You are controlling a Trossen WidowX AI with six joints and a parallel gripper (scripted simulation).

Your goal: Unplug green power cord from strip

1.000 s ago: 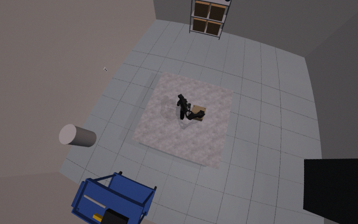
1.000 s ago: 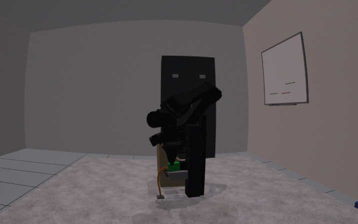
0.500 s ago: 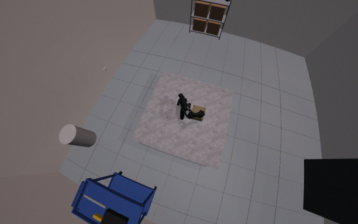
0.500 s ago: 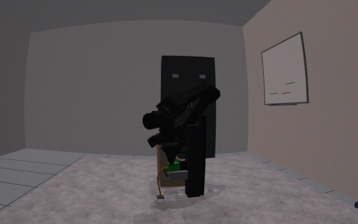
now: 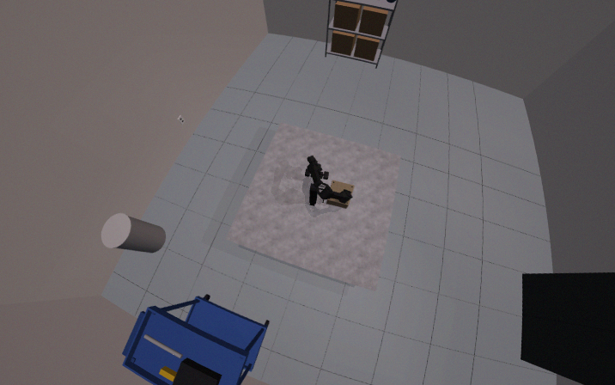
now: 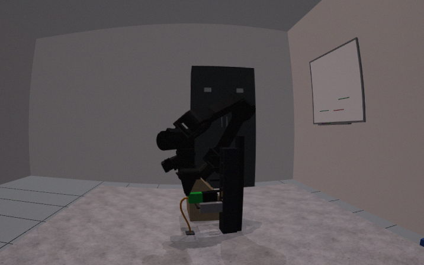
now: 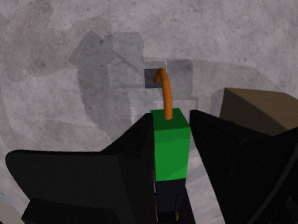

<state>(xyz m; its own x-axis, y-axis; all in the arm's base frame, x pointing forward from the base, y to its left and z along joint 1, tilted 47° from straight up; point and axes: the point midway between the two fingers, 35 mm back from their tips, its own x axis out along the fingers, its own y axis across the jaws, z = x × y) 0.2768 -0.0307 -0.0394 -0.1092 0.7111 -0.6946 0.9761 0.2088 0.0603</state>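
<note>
The gripper [image 6: 191, 191] clamps the green plug [image 6: 196, 197], which appears pulled sideways clear of the black power strip [image 6: 211, 207]. Releasing and withdrawing seem left.

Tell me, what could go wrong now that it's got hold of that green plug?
The gripper is shut on the green plug, which sits just beside the black power strip. If the arm drifts back sideways, the plug could reseat or knock the strip. The orange cord runs down to a small anchor on the mat; pulling much farther might draw it taut. Opening this close may leave the fingers touching the plug.
</note>
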